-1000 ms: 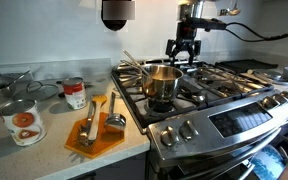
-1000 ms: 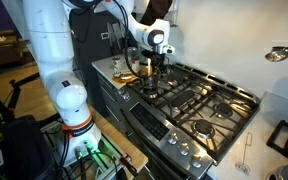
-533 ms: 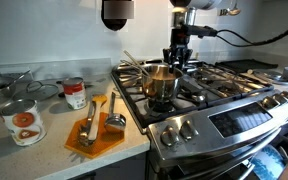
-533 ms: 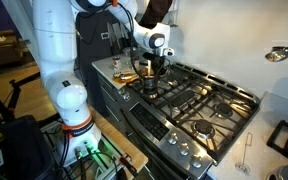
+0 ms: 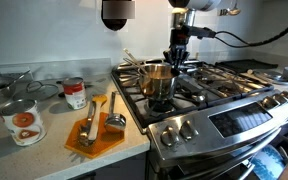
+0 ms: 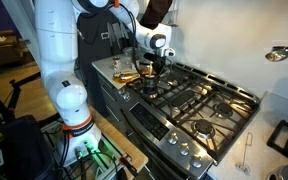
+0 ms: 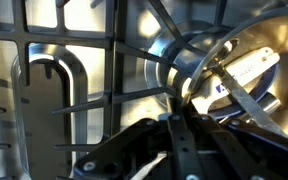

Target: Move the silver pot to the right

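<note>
The silver pot (image 5: 159, 83) is a small shiny steel saucepan standing on the front left burner of the gas stove. The thin handles of utensils in it point back and to the left. It also shows in an exterior view (image 6: 146, 76) under the arm. My gripper (image 5: 174, 63) hangs straight down at the pot's right rim, its fingers closed together on the wall. In the wrist view the gripper (image 7: 174, 118) is shut on the curved rim of the pot (image 7: 199, 60), with the black grate beside it.
Black grates (image 5: 219, 78) cover the stove's other burners to the right. Knobs (image 5: 182, 130) line the stove front. On the counter to the left lie two labelled cans (image 5: 22, 122) (image 5: 74, 93) and an orange board (image 5: 94, 138) with utensils.
The gripper has come down from above the stove onto the pot's rim, and its fingers have gone from open to shut. The pot has stayed on its burner.
</note>
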Tool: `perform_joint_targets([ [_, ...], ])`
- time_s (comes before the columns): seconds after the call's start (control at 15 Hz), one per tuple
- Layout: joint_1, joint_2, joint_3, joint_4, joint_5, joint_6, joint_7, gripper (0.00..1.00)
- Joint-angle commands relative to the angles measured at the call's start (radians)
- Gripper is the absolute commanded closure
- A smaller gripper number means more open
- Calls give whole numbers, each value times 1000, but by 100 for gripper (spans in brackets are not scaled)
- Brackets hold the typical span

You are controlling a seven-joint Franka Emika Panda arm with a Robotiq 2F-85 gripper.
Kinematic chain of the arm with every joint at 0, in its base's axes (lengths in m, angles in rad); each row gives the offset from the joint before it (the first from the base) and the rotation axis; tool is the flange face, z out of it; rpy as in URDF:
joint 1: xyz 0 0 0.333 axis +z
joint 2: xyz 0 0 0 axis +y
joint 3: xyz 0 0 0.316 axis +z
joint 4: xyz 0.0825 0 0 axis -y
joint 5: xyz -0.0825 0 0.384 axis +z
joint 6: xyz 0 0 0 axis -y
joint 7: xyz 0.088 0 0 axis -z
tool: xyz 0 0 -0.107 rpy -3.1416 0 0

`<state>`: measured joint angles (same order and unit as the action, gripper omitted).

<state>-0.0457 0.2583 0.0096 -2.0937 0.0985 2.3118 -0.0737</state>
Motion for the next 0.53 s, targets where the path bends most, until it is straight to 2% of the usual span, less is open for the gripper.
perform_joint_targets([
  [0.0,-22,-23,5,-11,56,-15,-66,98],
  [0.47,-81,-167,-22,-133,158,-38,-194,98],
])
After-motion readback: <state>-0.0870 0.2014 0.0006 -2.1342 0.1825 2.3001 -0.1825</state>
